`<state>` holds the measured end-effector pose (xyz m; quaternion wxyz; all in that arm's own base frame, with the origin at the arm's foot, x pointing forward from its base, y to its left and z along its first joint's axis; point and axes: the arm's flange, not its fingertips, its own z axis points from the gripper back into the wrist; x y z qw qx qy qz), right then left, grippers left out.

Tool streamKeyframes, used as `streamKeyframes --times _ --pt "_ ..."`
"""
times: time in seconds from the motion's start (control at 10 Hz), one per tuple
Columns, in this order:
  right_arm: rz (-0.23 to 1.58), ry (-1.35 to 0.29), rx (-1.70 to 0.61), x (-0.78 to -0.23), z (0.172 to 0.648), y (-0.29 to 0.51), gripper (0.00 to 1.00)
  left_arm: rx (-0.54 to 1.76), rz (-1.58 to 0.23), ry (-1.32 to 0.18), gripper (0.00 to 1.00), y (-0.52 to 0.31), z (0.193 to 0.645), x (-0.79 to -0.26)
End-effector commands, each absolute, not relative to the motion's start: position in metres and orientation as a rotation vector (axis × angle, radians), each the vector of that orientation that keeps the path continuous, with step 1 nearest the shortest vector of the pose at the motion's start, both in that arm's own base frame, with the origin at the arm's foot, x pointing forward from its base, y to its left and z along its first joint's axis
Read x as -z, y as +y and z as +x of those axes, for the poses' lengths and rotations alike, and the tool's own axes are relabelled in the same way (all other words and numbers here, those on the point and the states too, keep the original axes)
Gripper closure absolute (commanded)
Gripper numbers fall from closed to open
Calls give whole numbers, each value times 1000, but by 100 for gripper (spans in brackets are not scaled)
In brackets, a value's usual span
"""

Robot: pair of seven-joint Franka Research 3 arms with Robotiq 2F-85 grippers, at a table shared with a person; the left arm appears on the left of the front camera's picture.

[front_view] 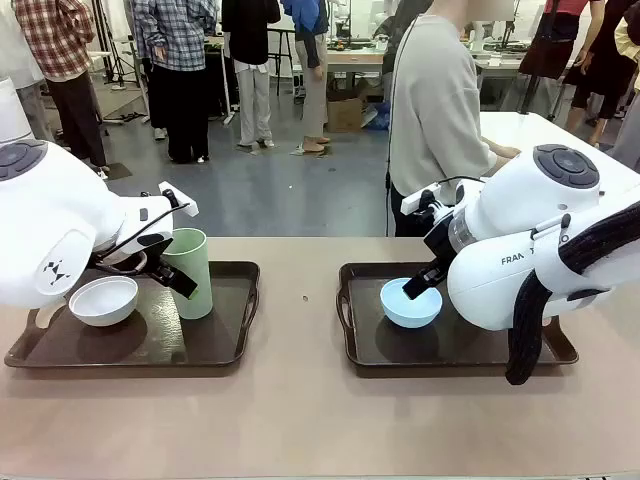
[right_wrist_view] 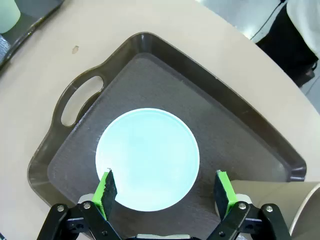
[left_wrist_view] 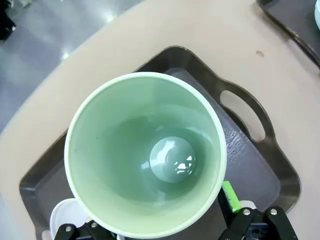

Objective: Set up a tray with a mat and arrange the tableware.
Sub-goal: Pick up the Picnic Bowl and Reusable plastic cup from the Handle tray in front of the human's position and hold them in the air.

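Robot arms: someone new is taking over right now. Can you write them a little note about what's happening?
Left gripper: open, astride the green cup, which stands in the left tray beside the white bowl.
Right gripper: open, above the blue bowl in the right tray.
Done: a mat in each tray, a bowl on each, green cup set down.
Left: probably lift both arms clear. The tan shape at the right wrist view's corner may be the second cup; check it.

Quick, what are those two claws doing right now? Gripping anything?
Left gripper: open, jaws either side of the pale green cup.
Right gripper: open, holding nothing, above the light blue bowl.
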<state>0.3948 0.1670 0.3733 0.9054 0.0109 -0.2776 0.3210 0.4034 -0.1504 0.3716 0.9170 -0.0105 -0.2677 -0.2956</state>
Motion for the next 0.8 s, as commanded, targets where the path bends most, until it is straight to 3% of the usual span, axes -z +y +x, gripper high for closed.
streamKeyframes --times 0.0,0.7 --pt "23 -573 -663 -373 395 167 0 608 -22 -551 0 -150 403 -372" --pt "23 -573 -663 -373 395 167 0 608 -22 -551 0 -150 403 -372"
